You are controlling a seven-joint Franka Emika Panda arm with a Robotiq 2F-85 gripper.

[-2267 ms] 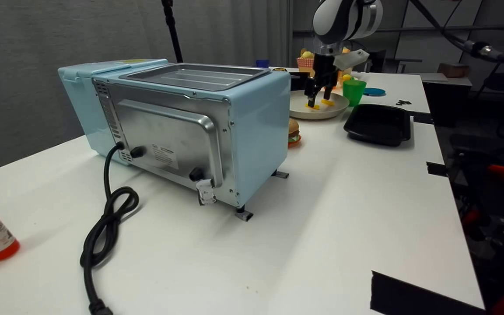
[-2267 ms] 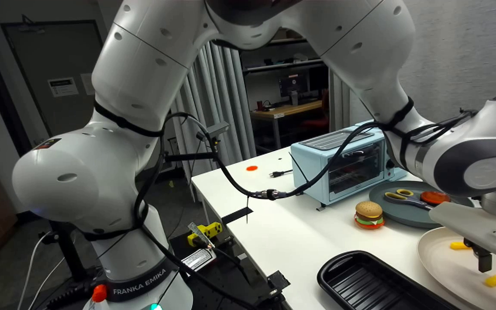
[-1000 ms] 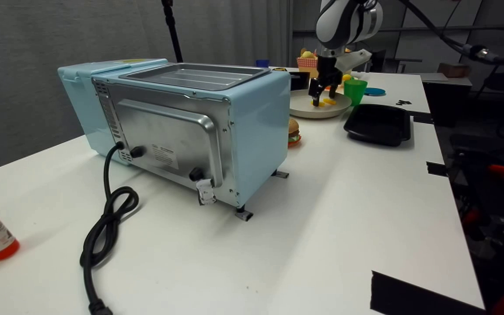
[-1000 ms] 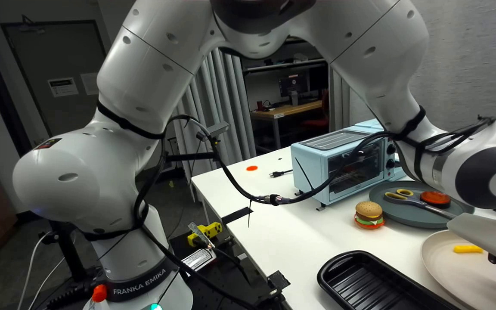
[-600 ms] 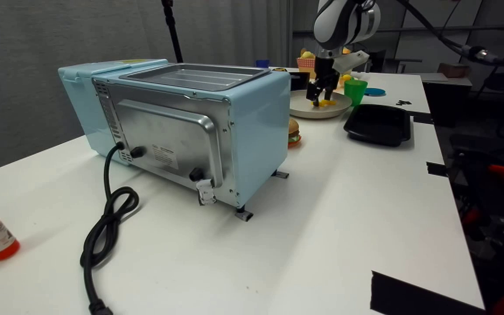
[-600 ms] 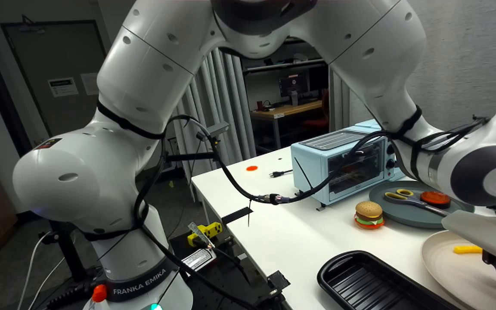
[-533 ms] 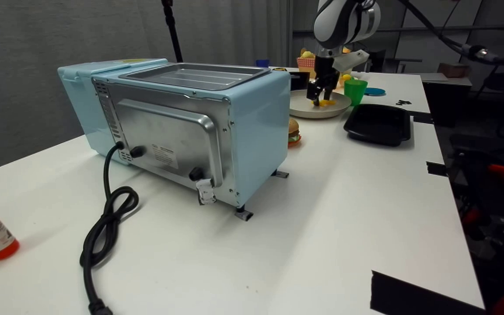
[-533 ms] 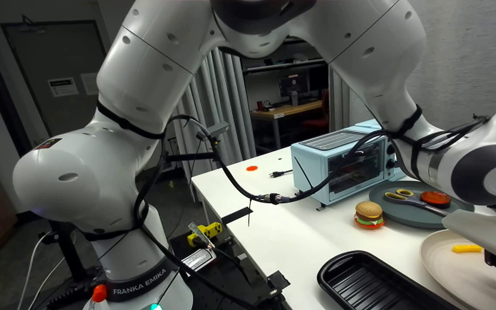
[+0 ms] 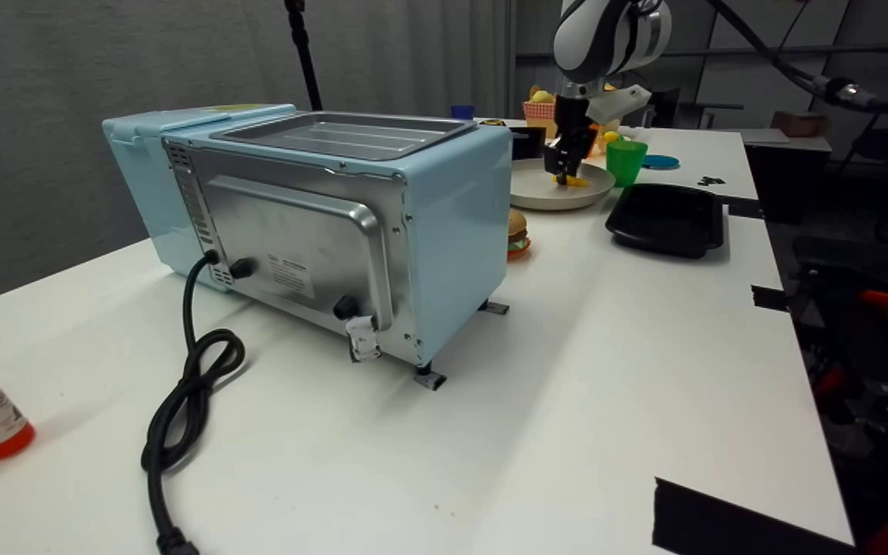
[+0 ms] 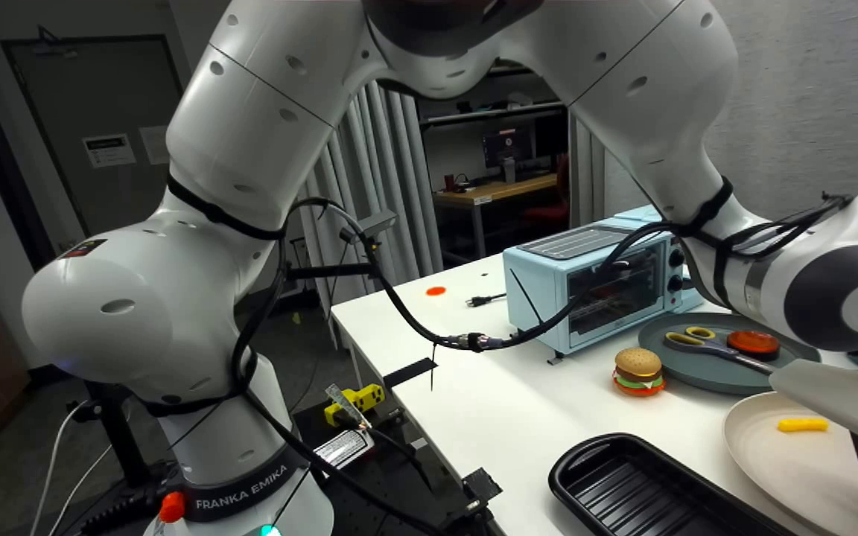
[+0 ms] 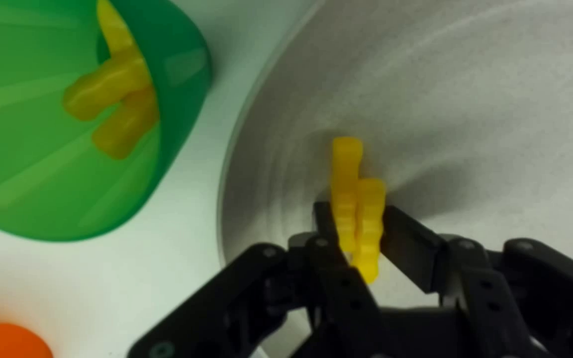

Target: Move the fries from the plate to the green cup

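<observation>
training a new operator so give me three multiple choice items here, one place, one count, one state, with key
1. Where are the scissors? A: on the black tray. B: on the dark plate. C: beneath the burger.
2. How many fries are in the gripper? A: two. B: five. C: none.
3. How is the green cup? A: upside down. B: on its side. C: upright.

1 B, lying there in an exterior view; 2 A, side by side in the wrist view; 3 C, its rim up.
</observation>
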